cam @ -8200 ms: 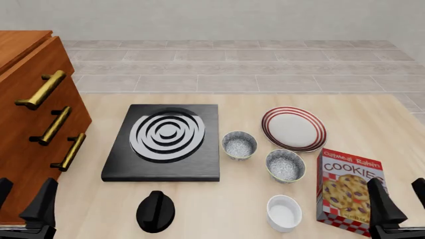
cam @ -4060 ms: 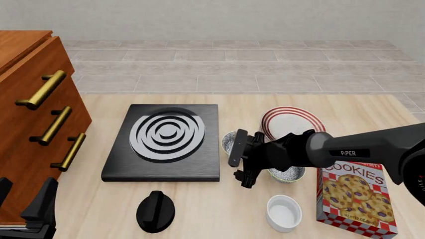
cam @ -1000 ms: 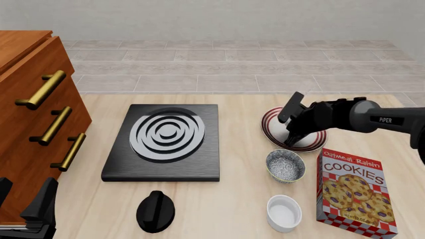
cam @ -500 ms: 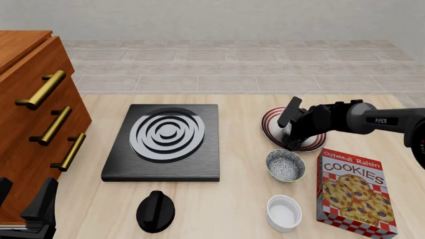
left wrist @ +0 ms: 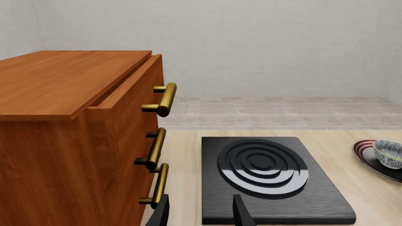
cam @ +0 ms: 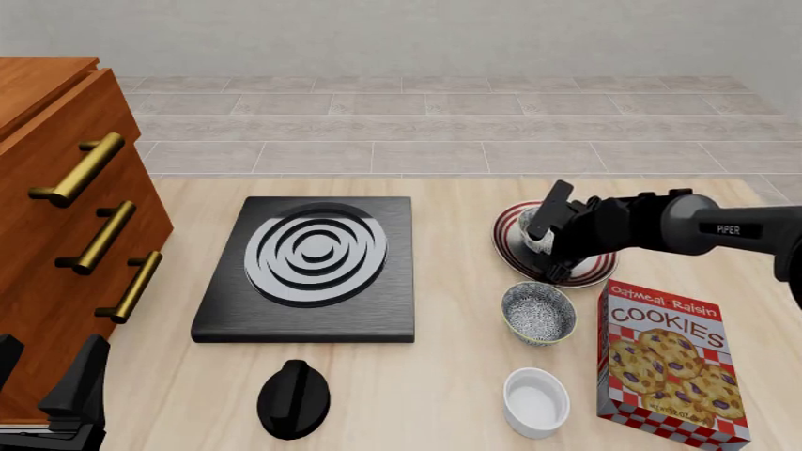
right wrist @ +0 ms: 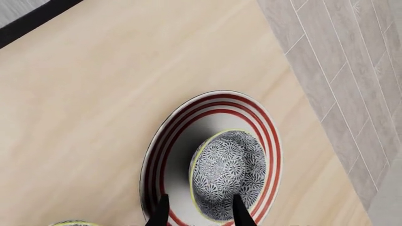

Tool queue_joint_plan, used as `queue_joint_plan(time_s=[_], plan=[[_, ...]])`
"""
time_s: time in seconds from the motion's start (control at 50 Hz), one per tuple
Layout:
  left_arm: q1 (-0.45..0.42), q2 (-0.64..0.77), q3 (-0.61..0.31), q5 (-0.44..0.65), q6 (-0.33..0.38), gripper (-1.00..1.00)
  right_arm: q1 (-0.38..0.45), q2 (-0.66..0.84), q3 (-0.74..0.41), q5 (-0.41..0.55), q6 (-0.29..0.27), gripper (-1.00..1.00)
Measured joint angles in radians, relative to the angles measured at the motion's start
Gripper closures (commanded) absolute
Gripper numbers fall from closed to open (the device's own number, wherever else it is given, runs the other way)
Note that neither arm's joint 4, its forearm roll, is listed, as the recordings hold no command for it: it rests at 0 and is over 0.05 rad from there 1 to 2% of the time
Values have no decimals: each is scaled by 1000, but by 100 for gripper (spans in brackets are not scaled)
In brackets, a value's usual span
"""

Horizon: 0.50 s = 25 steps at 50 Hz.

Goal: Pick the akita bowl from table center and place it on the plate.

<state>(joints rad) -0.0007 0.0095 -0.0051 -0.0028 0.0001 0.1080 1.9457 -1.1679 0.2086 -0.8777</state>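
Note:
The akita bowl (cam: pixel 536 233) (right wrist: pixel 227 174) (left wrist: pixel 389 153) stands on the red-striped plate (cam: pixel 589 268) (right wrist: pixel 169 141) (left wrist: pixel 366 151), toward its far side. My right gripper (cam: pixel 549 235) (right wrist: pixel 199 213) hovers just over the bowl, open, with a fingertip on either side of the bowl's edge and a gap showing. Its dark patterned outside and pale green rim show in the lower middle of the right wrist view. My left gripper (cam: pixel 44 376) (left wrist: pixel 199 213) rests open and empty at the table's near left corner, facing the stove.
The black stove (cam: pixel 307 268) (left wrist: pixel 270 179) lies left of the plate. A slightly bigger speckled bowl (cam: pixel 539 313) sits just in front of the plate, with a white ramekin (cam: pixel 535 402), a cookie box (cam: pixel 664 362) and a black knob (cam: pixel 293 398) nearer. A wooden cabinet (cam: pixel 63 235) stands at left.
The bowl has gone from beside the stove to the plate, carried by my right gripper. Over the last second the gripper dipped onto the plate and the bowl now shows free between its fingers.

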Motion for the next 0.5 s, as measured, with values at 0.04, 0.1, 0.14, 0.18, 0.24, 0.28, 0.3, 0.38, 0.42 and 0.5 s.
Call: queue_joint_plan(time_s=[0.04,0.1,0.14,0.18,0.24,0.28,0.3,0.38,0.42,0.5], plan=[[0,0,0,0,0,-100,2,-8,6,-2,0,-100],[0,0,0,0,0,-100,9,-21,15,-5,3,-100],[0,0,0,0,0,-100,12,-30,23,-8,4,-100],[0,0,0,0,0,-100,15,-40,32,-13,4,-100],[0,0,0,0,0,-100,16,-60,56,-30,-6,-100],[0,0,0,0,0,-100,17,-74,71,-41,-9,-100],[0,0,0,0,0,-100,18,-81,80,-47,-9,-100],[0,0,0,0,0,-100,24,-111,113,-70,-8,-100],[0,0,0,0,0,-100,28,-128,133,-82,-5,-100],[0,0,0,0,0,-100,35,-163,174,-105,-2,-100]])
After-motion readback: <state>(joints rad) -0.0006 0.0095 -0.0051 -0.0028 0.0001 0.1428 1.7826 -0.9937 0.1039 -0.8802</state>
